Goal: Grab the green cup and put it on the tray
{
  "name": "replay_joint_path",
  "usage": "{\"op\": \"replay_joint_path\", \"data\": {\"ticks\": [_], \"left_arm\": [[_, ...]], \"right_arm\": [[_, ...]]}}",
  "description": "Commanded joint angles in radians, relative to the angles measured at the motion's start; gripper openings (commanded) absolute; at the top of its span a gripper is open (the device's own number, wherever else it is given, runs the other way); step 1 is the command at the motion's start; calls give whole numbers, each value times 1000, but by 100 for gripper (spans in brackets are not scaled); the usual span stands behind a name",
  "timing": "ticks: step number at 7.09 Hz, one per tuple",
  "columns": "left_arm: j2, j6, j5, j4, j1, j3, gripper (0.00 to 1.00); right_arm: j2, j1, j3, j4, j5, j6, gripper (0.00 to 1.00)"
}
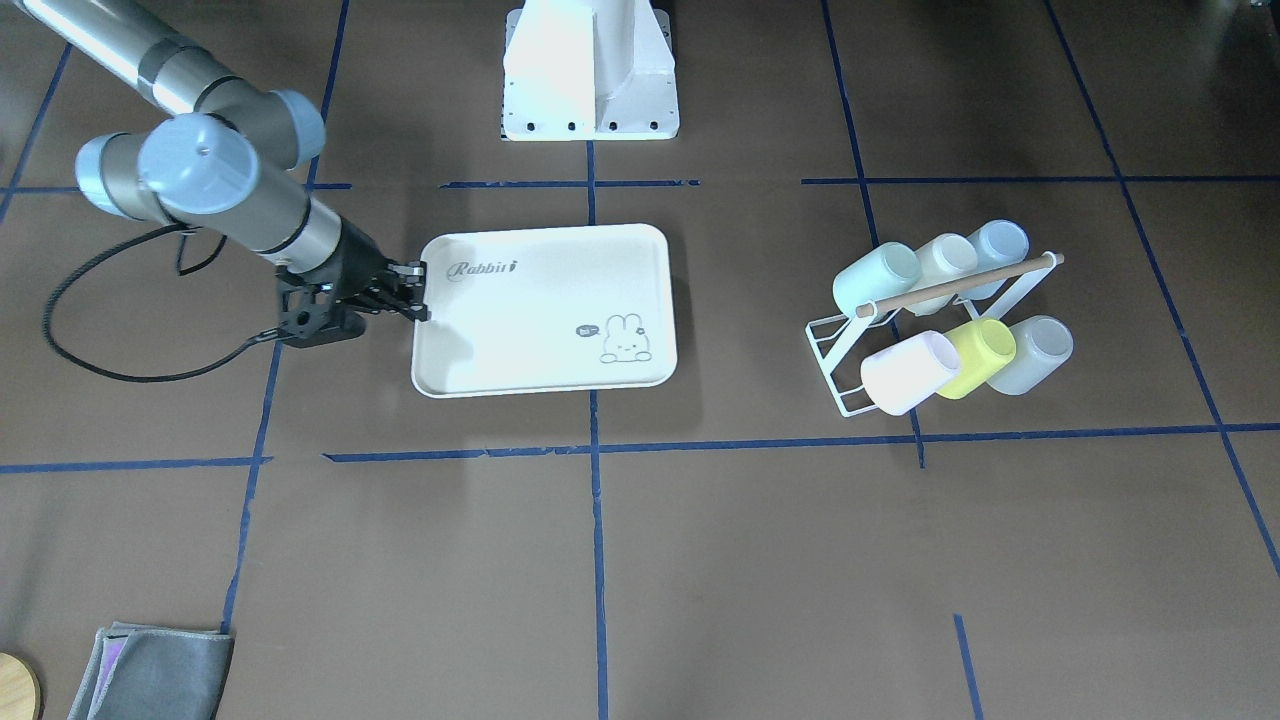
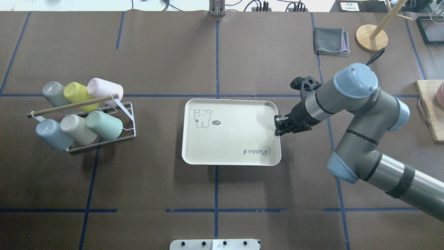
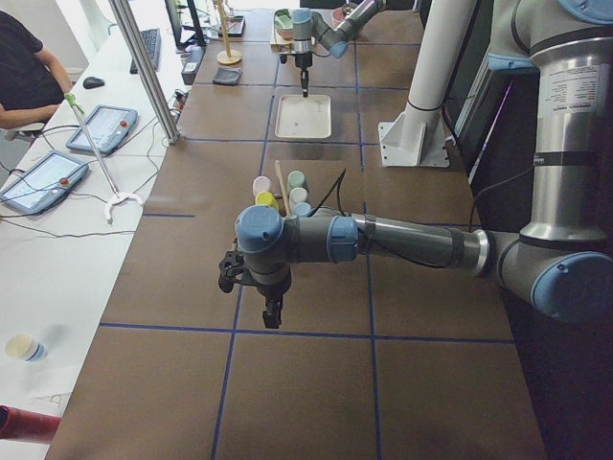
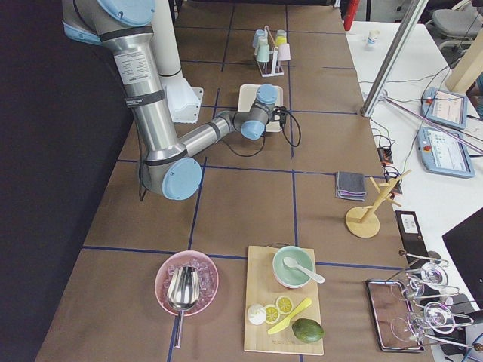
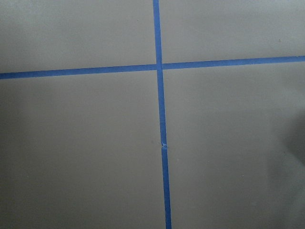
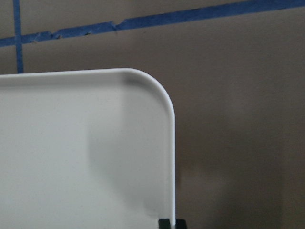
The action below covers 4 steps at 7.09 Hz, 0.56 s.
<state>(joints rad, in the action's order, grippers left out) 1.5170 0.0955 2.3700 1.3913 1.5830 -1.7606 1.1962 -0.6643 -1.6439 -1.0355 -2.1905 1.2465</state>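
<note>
**Zero cups on the tray; the pick had not begun**

Six cups lay on their sides in the rack (image 2: 69, 106), well off to the robot's left. The green cup (image 2: 104, 125) was in the row nearer the robot, at the end closest to the tray, with its mouth hidden in the rack. No gripper was near it.

The tray (image 2: 239, 114), held by the right gripper, was moving just above mid-table with nothing on it.

The right gripper (image 2: 278, 127) was at the tray's short edge on the robot's right, near the far corner. In the wrist view its fingertips (image 6: 164, 223) stood narrow, with the tray rim running down between them. I took this for a pinch on the rim.

The left gripper (image 3: 273, 316) hung over bare table, apart from the rack. It showed only in the side view, so I cannot tell whether it was wide or narrow. Its wrist camera saw only tape lines.

My judgement: all of the task was left. That meant the reach to the rack, the grasp, the lift off the peg, the carry and the set-down. The left arm looked better placed for it.
</note>
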Motion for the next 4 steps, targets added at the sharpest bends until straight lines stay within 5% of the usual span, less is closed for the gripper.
{"op": "replay_joint_path", "data": {"ticks": [1, 4], "left_arm": [[2, 1, 0, -1, 0, 3, 100], [2, 0, 0, -1, 0, 3, 100]], "right_arm": [[-47, 57, -7, -81, 73, 21, 0], [-59, 87, -40, -188, 120, 33, 1]]}}
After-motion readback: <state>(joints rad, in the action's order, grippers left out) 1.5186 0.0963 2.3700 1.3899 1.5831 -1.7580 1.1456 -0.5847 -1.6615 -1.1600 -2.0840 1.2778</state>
